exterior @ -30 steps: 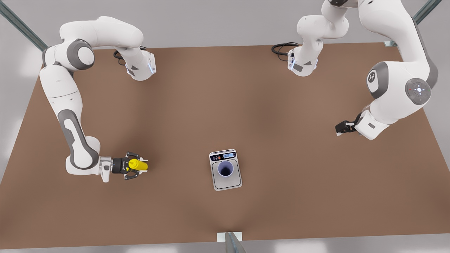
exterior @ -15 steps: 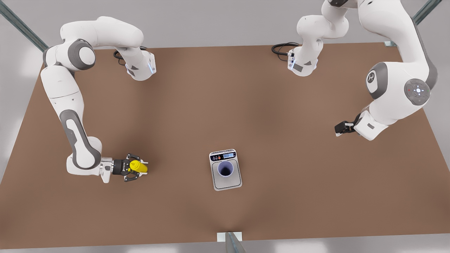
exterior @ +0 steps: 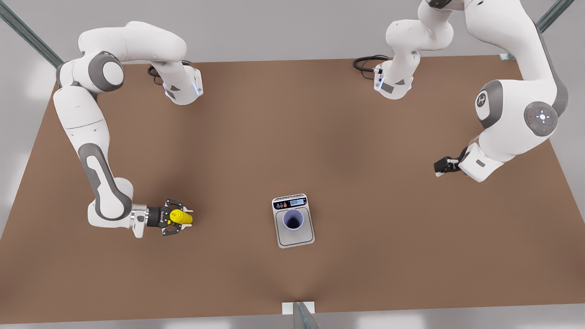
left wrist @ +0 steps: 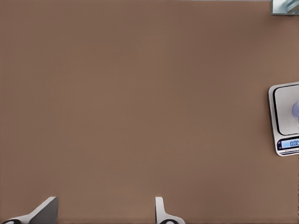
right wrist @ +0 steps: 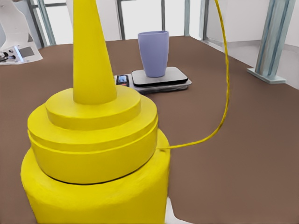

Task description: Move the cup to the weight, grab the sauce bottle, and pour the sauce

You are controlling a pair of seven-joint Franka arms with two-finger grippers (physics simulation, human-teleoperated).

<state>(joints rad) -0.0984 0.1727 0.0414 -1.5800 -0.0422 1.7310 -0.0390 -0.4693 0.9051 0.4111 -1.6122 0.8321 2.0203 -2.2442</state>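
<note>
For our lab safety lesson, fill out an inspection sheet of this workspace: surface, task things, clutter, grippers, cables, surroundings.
Surface: brown table, flat, plain.
Job's things: cup upright on the weight; sauce bottle towards the front view's left.
Clutter: nothing seen.
Grippers: right gripper around the sauce bottle; left gripper waits at the front view's right, fingers open, empty.
Cables: black cables by the arm bases.
Surroundings: metal frame posts.

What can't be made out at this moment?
- display of the weight: too small to read in front view, cut off in left wrist view
- cup: mostly cut off in left wrist view
- right end effector grip on sauce bottle: bottle hides it in right wrist view
</note>
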